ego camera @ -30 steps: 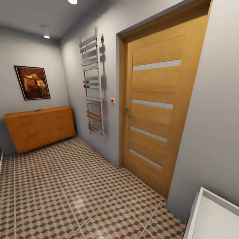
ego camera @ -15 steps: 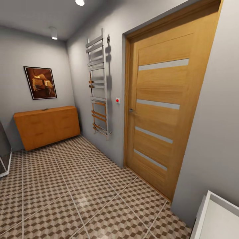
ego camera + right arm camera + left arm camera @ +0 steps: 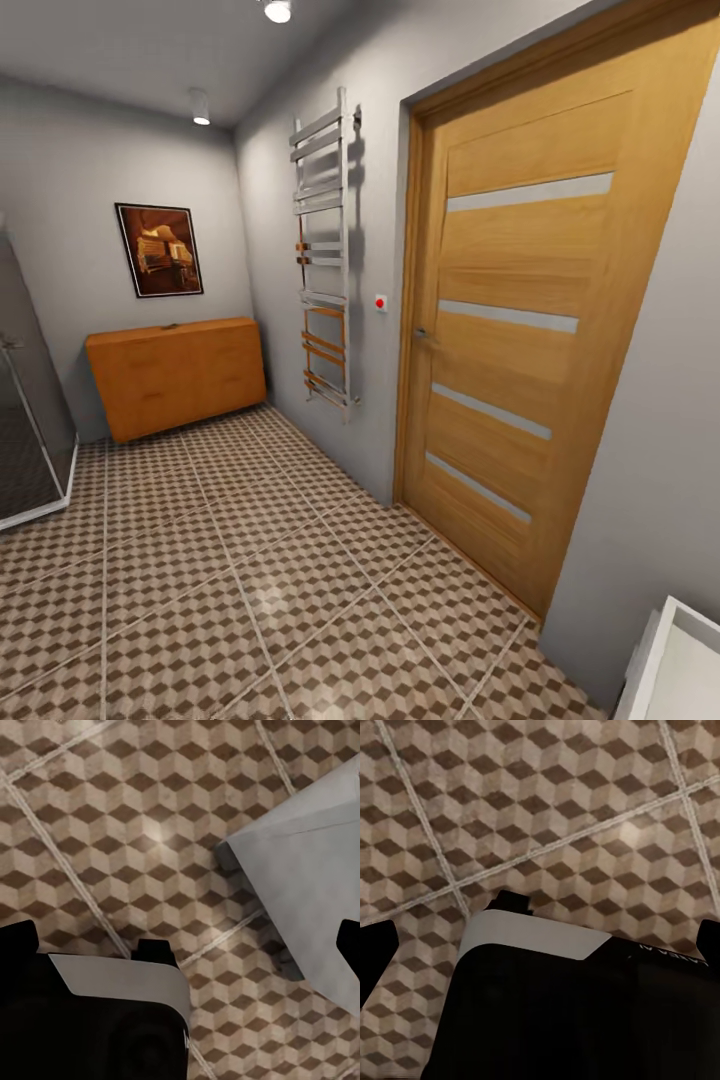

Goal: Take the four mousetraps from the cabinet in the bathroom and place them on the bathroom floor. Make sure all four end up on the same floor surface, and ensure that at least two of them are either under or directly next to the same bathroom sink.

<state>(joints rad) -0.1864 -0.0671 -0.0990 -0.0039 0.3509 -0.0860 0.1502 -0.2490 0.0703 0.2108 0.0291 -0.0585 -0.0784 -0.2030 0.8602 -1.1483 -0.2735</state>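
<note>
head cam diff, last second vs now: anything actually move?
Only the camera: the view panned left, so the cabinet, picture, towel rail and door slid right in frame, and a glass shower panel came in at left. Cabinet shut as before; floor unchanged.

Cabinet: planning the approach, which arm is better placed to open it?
Probably left: the cabinet stands far off, left of centre in head view. Left gripper and right gripper are open, empty.
</note>
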